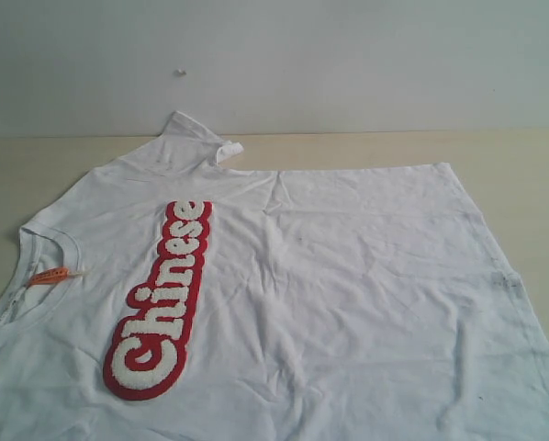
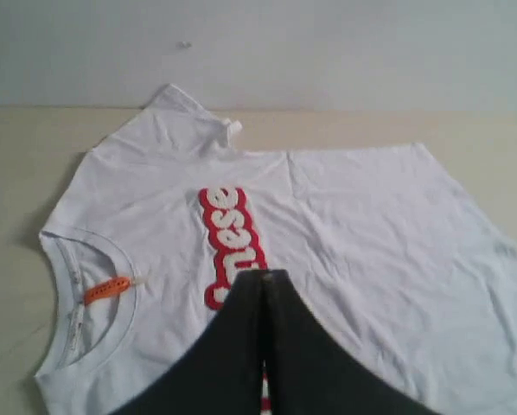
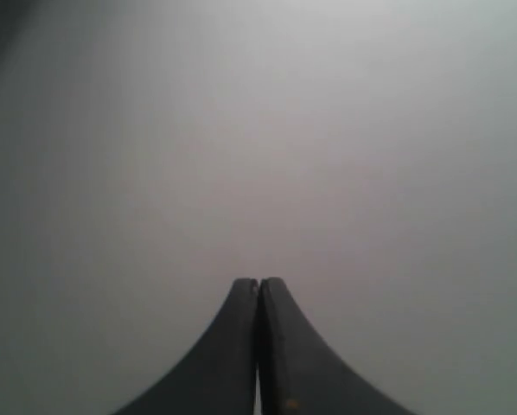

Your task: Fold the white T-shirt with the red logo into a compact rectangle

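The white T-shirt (image 1: 348, 276) lies spread flat on the table, neck to the left, one sleeve (image 1: 194, 138) pointing to the back. Its red logo (image 1: 161, 303) runs along the chest, and the orange neck tag (image 1: 52, 275) sits in the collar. In the left wrist view the T-shirt (image 2: 362, 225), the logo (image 2: 228, 233) and the tag (image 2: 107, 289) show below my left gripper (image 2: 264, 275), which is held up shut in front of the shirt with nothing in it. My right gripper (image 3: 258, 284) is shut and empty, facing a plain grey surface. Neither gripper shows in the exterior view.
The pale wooden table (image 1: 522, 175) shows bare beyond the shirt's hem at right and behind it. A white wall (image 1: 348, 64) stands along the table's back edge.
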You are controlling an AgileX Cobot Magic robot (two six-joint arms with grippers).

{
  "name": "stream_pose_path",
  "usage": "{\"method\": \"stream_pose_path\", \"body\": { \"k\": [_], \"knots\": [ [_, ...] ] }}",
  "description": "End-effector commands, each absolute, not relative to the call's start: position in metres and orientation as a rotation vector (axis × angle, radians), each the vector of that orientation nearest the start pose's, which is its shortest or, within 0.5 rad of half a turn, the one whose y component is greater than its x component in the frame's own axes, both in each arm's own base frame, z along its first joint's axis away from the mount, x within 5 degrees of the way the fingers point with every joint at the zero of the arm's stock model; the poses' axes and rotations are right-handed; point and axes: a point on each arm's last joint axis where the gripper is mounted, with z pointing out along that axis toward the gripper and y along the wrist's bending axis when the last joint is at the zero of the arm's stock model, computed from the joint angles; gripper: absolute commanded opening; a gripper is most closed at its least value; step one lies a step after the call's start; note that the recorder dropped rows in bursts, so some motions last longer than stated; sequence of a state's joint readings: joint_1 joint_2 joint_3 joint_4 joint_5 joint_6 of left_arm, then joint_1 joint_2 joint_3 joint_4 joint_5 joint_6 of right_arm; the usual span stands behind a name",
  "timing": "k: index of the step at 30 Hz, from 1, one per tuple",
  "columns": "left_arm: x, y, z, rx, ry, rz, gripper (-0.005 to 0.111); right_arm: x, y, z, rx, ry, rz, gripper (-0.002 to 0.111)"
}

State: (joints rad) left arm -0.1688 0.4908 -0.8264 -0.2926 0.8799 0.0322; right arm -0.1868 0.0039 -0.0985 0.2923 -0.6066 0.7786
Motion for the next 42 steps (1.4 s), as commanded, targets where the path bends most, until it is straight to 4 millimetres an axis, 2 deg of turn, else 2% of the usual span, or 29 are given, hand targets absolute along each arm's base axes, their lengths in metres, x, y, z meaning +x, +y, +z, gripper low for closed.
{"method": "stream_pose_path", "body": {
  "k": [1, 5, 8, 14, 15, 16, 17, 18, 19, 20, 21, 23, 25, 27, 29, 31, 35, 38, 41, 42],
  "knots": [
    [0.073, -0.038, 0.395, 0.377, 2.098, -0.373, 0.0, 0.035, -0.001, 0.314, 0.417, 0.989, 0.501, 0.0],
    [0.085, -0.042, 0.414, 0.488, 2.06, -0.331, 0.0, 0.049, 0.001, 0.35, 0.251, 1.126, 0.278, 0.0],
    [0.1, -0.047, 0.423, 0.551, 2.058, -0.306, 0.0, 0.069, 0.004, 0.378, 0.114, 1.196, 0.204, 0.0],
    [0.138, -0.056, 0.435, 0.687, 2.069, -0.178, 0.0, 0.128, 0.02, 0.427, -0.217, 1.302, 0.104, 0.0],
    [0.151, -0.061, 0.436, 0.77, 2.064, -0.128, 0.0, 0.147, 0.033, 0.436, -0.39, 1.329, 0.105, 0.0],
    [0.155, -0.063, 0.436, 0.81, 2.063, -0.101, 0.0, 0.154, 0.038, 0.44, -0.47, 1.35, 0.107, 0.0],
    [0.167, -0.067, 0.431, 0.899, 2.074, -0.047, 0.0, 0.176, 0.049, 0.439, -0.549, 1.398, 0.234, 0.0],
    [0.172, -0.07, 0.426, 0.941, 2.085, -0.022, 0.0, 0.188, 0.051, 0.435, -0.571, 1.426, 0.259, 0.0],
    [0.183, -0.073, 0.417, 1.03, 2.111, 0.05, 0.0, 0.21, 0.055, 0.429, -0.593, 1.47, 0.295, 0.0],
    [0.188, -0.073, 0.414, 1.049, 2.122, 0.078, 0.0, 0.218, 0.056, 0.426, -0.6, 1.488, 0.308, 0.0],
    [0.201, -0.075, 0.404, 1.076, 2.161, 0.133, 0.0, 0.238, 0.057, 0.419, -0.601, 1.529, 0.325, 0.0],
    [0.218, -0.078, 0.392, 1.109, 2.205, 0.172, 0.0, 0.263, 0.056, 0.41, -0.578, 1.575, 0.314, 0.0],
    [0.229, -0.082, 0.383, 1.128, 2.231, 0.187, 0.0, 0.283, 0.047, 0.4, -0.47, 1.635, 0.261, 0.0],
    [0.233, -0.083, 0.38, 1.126, 2.233, 0.187, 0.0, 0.295, 0.032, 0.393, -0.339, 1.666, 0.119, 0.0],
    [0.234, -0.084, 0.379, 1.12, 2.233, 0.185, 0.0, 0.299, 0.021, 0.385, -0.3, 1.682, -0.032, 0.0],
    [0.234, -0.084, 0.38, 1.089, 2.244, 0.169, 0.0, 0.299, 0.006, 0.372, -0.19, 1.72, -0.176, 0.0],
    [0.234, -0.085, 0.379, 1.084, 2.247, 0.152, 0.0, 0.29, -0.022, 0.348, -0.038, 1.813, -0.507, 0.0],
    [0.235, -0.086, 0.38, 1.074, 2.231, 0.14, 0.0, 0.287, -0.03, 0.327, -0.172, 2.02, -0.713, 0.0],
    [0.234, -0.088, 0.38, 1.065, 2.231, 0.104, 0.0, 0.287, -0.02, 0.311, -0.342, 2.151, -0.613, 0.0],
    [0.234, -0.088, 0.38, 1.065, 2.231, 0.104, 0.0, 0.287, -0.013, 0.306, -0.491, 2.176, -0.562, 0.0]
  ]
}}
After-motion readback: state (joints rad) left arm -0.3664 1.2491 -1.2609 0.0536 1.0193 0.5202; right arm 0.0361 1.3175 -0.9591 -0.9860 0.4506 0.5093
